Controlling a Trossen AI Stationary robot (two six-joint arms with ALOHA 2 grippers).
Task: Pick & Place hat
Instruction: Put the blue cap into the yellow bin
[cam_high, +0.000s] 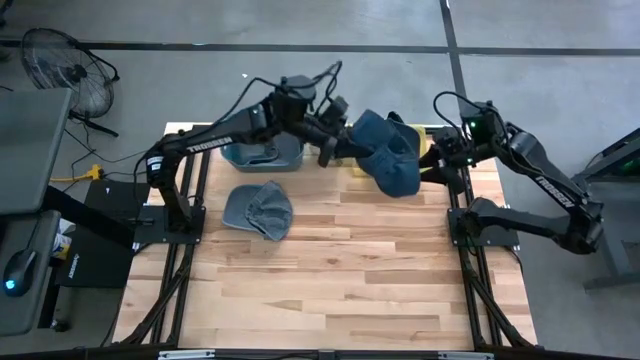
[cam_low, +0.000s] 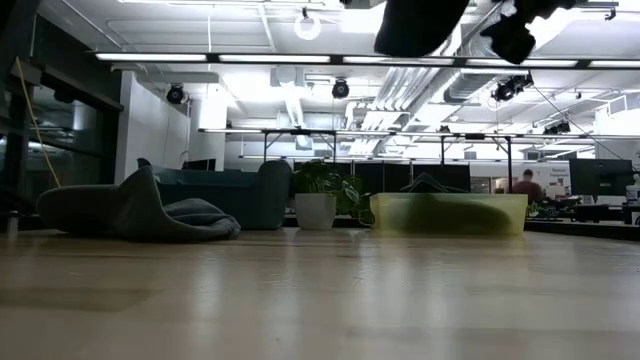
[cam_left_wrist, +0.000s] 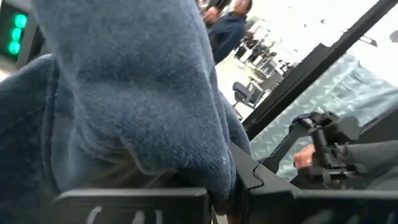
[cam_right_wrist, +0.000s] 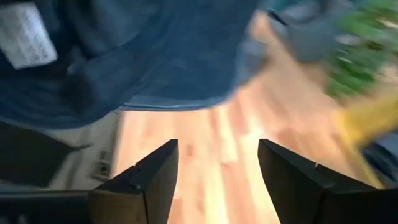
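Hat position: blue hat (cam_high: 388, 152) held up off the table at its far edge, over the yellow bin (cam_low: 447, 213), between the two arms.
Hat lie: hangs down from the left gripper (cam_high: 335, 148), crown spreading toward the right arm.
Left gripper: clamped on hat fabric.
Right gripper (cam_right_wrist: 217, 180): fingers about half open, empty, just beside the hat, fabric ahead of the gap.
Other: grey hat (cam_high: 258, 209) flat on the table, apart from both.

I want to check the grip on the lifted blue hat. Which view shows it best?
The high view: the blue hat hangs whole from the left end effector. Left wrist shows mostly cloth close up, right wrist its underside, low view a dark edge.
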